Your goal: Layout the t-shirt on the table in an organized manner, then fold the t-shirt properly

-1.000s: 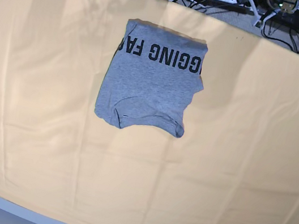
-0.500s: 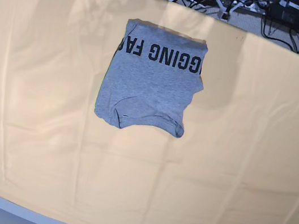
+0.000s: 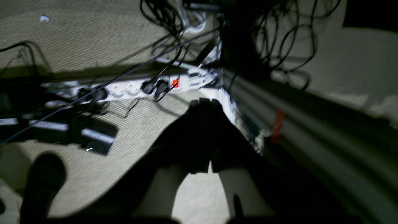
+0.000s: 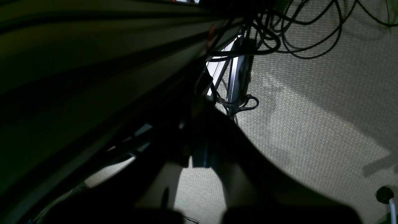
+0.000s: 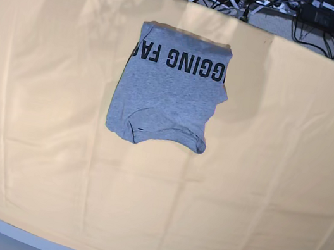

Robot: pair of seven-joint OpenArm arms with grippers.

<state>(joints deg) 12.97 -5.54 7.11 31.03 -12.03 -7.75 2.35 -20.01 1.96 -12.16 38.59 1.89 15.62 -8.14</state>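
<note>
On the far middle of the wide table (image 5: pixel 257 198) with its smooth peach cloth — a heather-grey cotton t-shirt (image 5: pixel 165 96), folded small. Lies flat, well away from every edge. Shows big black block letters upside down along its far side, and a dark seam curling at the near corner. Looks nearly square, but with a bumpy right side and a wavy near edge. Seems mostly folded, so probably close to the end of the job; may want one more tidy-up to make the sides straight.

Touched by nothing at all. Sits free, with no arm above it in the base view.

Over by the floor instead, both arms — likely pulled back off the table to keep out of the way. From the left wrist, the left pincer (image 3: pixel 203 104) in dark shadow with its two tips pressed together, holding nothing, hanging over grey carpet (image 3: pixel 93 31) and a long white power strip (image 3: pixel 140 87) with a red switch. From the right wrist, the right pincer (image 4: pixel 199 107) — too dark to tell if wide or pinched. Beyond it, a tangle of black cables (image 4: pixel 279 40).
</note>
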